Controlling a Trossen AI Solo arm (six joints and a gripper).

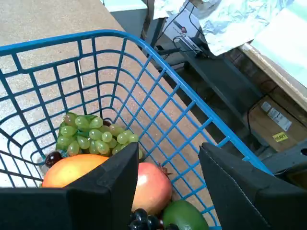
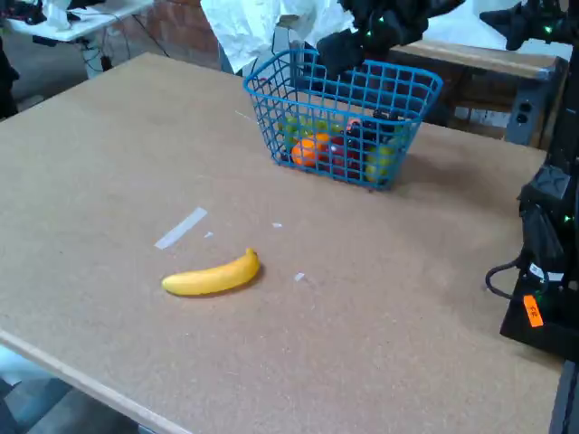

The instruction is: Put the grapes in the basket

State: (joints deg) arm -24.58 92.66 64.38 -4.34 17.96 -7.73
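The jaws [image 1: 165, 191] hang part open above the blue basket [image 1: 158, 52]; the dark grapes [image 1: 144, 221] lie inside it, beside a pomegranate [image 1: 152, 184] and green grapes [image 1: 91, 136].

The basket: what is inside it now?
The basket holds green grapes, an orange-yellow fruit, a red fruit, a green fruit and dark grapes. The open tool above covers part of them, so more may lie hidden.
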